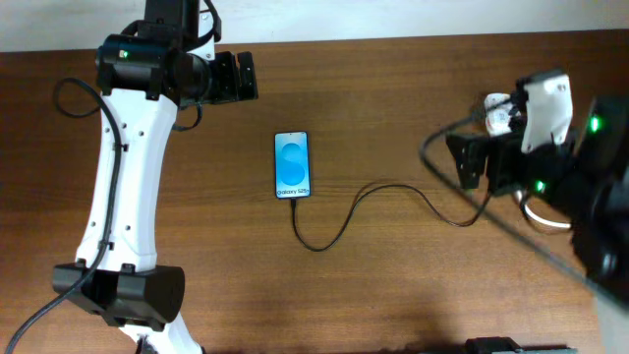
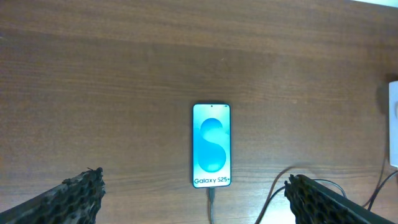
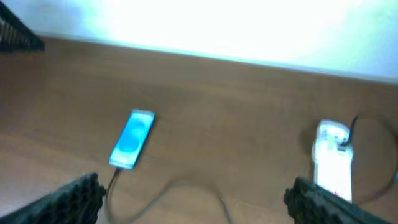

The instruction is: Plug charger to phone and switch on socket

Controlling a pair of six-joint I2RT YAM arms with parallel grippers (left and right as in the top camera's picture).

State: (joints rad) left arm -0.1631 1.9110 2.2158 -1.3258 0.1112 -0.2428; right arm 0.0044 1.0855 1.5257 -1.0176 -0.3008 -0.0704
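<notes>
The phone point(image 1: 292, 164) lies flat and screen up, roughly in the middle of the counter point(image 1: 413, 295). Its blue screen is lit, with the Galaxy text at the end where the cable comes in. The charger point(image 1: 339, 224) has its tip right at the phone's bottom edge, and in the left wrist view it looks seated in the port. From there the thin black cable makes a loop, humps up, dips once more and runs off to the right under the right arm.

The left pincer point(image 1: 248, 77) hangs off to the left of the phone and past its top end, well apart from it and touching nothing. It's spread wide. In the left wrist view its two fingers point(image 2: 69, 198) sit at opposite bottom corners, with the phone out ahead between them.

The right pincer point(image 1: 457, 159) is over on the right side, near where the cable disappears. It's also spread wide with nothing in it, and its fingers point(image 3: 326, 200) sit at the two lower corners of the right wrist view. That view is pretty blurry, but the socket point(image 3: 333, 163) shows as a white strip on the right, well apart from the phone, with a hint of red lower down. There's no telling how the switch stands. From overhead the socket is mostly hidden by the right arm.
</notes>
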